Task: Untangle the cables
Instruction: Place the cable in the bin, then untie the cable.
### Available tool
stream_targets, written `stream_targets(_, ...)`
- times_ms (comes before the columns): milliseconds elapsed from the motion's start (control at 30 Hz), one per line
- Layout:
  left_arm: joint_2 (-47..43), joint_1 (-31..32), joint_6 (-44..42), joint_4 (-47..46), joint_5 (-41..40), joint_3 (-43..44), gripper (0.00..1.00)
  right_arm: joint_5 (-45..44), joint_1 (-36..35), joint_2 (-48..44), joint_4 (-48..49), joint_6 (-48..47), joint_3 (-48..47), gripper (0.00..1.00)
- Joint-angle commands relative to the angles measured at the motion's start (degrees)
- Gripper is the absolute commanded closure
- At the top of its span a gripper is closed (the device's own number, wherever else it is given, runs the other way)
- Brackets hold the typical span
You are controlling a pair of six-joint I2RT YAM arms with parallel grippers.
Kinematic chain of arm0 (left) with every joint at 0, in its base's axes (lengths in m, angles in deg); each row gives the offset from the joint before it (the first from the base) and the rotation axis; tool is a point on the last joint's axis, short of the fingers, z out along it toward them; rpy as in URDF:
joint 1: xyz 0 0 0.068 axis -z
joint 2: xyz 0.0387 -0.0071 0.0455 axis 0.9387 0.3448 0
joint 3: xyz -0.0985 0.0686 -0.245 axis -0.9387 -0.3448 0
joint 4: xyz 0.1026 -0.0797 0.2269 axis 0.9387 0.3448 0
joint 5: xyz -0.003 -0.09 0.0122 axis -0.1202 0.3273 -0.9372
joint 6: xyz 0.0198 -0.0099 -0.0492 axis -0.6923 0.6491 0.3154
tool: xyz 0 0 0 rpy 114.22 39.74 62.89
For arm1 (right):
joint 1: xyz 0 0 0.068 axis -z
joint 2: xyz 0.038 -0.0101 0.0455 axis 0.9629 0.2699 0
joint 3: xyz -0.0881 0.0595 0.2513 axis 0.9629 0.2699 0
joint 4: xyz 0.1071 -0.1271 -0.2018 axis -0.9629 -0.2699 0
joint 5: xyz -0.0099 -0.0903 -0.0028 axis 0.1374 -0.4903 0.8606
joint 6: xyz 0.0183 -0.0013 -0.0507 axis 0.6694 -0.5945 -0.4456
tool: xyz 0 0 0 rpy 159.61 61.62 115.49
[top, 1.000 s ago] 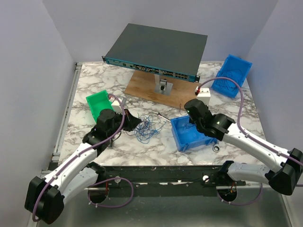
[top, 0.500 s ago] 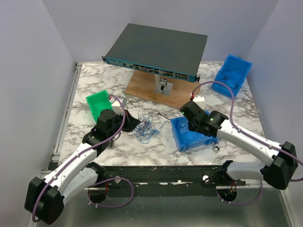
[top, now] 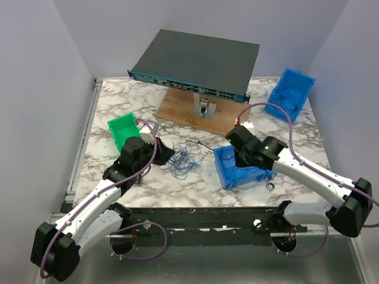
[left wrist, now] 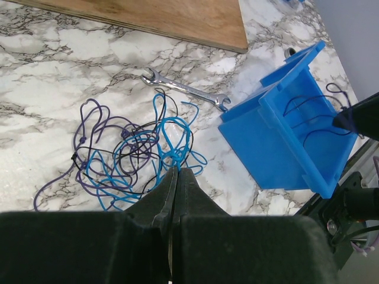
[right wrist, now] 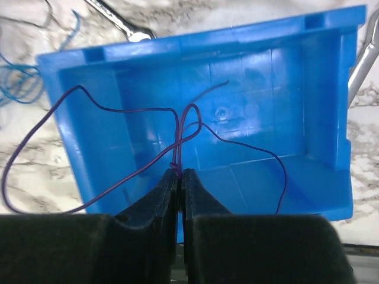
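From where I stand, the cables (top: 182,158) lie in a loose heap of hair-thin loops on the marble table (top: 112,100), light blue, purple and black strands crossing over one another, between the two arms and just left of the near blue bin (top: 223,158). The left gripper (left wrist: 176,173) is held up above the near edge of that heap with its fingers pressed together. A light blue loop runs right into the tips, so it looks pinched on the cables. A small wrench (left wrist: 186,90) lies on the marble just beyond the tangle, apart from it, near the corner of the bin. The right gripper (right wrist: 179,174) hangs over the open bin, its fingers just parting around a purple strand (right wrist: 177,142). That strand rises from the tips into a small loop. One end arcs out over the bin's left wall, and the other curves down inside toward the right. Off to the left stands a green bin (top: 123,129). At the back a network switch (top: 195,62) rests above a wooden board (top: 183,112), and a second blue bin (top: 290,93) sits in the far right corner.
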Motion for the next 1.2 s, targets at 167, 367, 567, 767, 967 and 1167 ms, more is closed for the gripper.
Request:
stream_targets(167, -0.39, -0.28, -1.36, -0.09, 0.14, 2.51, 1.00, -4.73, -0.06, 3.98, -1.53, 0.24, -2.71, 0.34)
stream_targets(367, -1.55, -0.26, -0.96, 0.42, 1.47, 2.67, 1.00, -1.70, 0.00, -0.68, 1.44, -3.38, -5.57, 0.23)
stream_targets(567, -2.47, -0.26, -1.34, 3.35, 7.36, 5.86, 1.00, 21.99, -0.08, -4.96, 16.05, -13.56, -2.48, 0.12)
stream_targets(767, -4.62, 0.01, -2.38, 7.86, 14.48, 12.59, 1.00, 30.52, -0.69, -3.69, 37.97, -12.54, 5.68, 0.08)
stream_targets(967, -3.88, 0.18, -6.25, 17.31, 18.43, 23.12, 1.00, 30.19, -5.15, 3.88, 51.84, -12.91, 8.12, 0.10)
stream_targets(1167, -2.12, 0.19, -6.75, 19.80, 19.39, 29.89, 1.00, 26.74, -10.56, 12.06, 62.00, -12.67, 7.21, 0.16)
